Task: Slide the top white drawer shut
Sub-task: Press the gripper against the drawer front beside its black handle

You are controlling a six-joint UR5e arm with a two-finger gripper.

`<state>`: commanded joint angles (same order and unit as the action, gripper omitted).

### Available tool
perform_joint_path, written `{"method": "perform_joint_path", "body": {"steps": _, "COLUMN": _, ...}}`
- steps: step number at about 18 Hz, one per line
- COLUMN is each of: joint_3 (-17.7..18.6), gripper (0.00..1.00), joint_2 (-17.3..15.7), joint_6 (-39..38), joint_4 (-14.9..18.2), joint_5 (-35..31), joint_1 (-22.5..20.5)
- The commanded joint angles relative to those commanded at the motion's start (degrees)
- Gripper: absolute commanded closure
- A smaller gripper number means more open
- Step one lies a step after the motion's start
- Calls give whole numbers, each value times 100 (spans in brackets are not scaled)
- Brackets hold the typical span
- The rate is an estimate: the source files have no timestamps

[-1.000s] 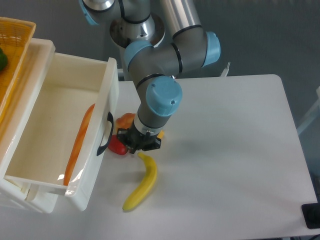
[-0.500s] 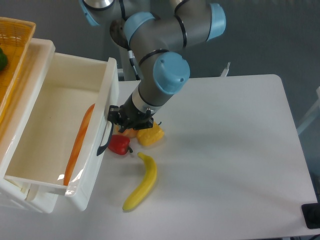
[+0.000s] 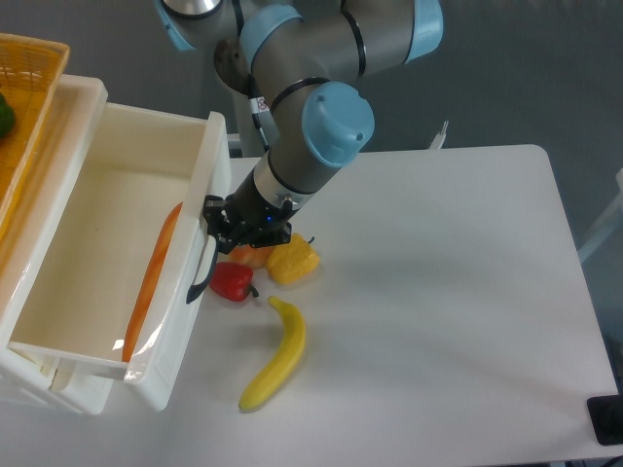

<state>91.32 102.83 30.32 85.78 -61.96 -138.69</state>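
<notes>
The top white drawer (image 3: 107, 204) is pulled out, a deep white plastic box with a black curved handle (image 3: 202, 266) on its front. A long orange carrot (image 3: 153, 277) lies inside it. My gripper (image 3: 226, 232) sits right against the drawer front, at the upper end of the handle. Its dark fingers look closed together, with nothing seen held between them. The lower drawer is hidden under the top one.
A red pepper (image 3: 232, 281), a yellow pepper (image 3: 292, 262) and an orange one (image 3: 248, 257) lie on the white table (image 3: 448, 292) just right of the drawer front. A banana (image 3: 275, 355) lies below them. A yellow basket (image 3: 19, 126) sits on the cabinet top at left.
My gripper has moved left and up from above the peppers to the drawer front by the handle. The drawer front has shifted very slightly left.
</notes>
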Motion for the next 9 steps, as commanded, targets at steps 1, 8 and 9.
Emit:
{"method": "perform_joint_path", "body": {"steps": 1, "joint_3": 0, "gripper": 100, "joint_2": 0, "joint_6": 0, "joint_4": 0, "joint_5": 0, "joint_1": 9}}
{"method": "perform_joint_path", "body": {"steps": 8, "joint_3": -26, "gripper": 100, "joint_2": 35, "joint_6": 0, "joint_4": -26, "joint_5": 0, "joint_1": -35}}
{"method": "perform_joint_path", "body": {"steps": 9, "joint_3": -52, "gripper": 100, "joint_2": 52, "joint_6": 0, "joint_4": -26, "joint_5": 0, "joint_1": -61}}
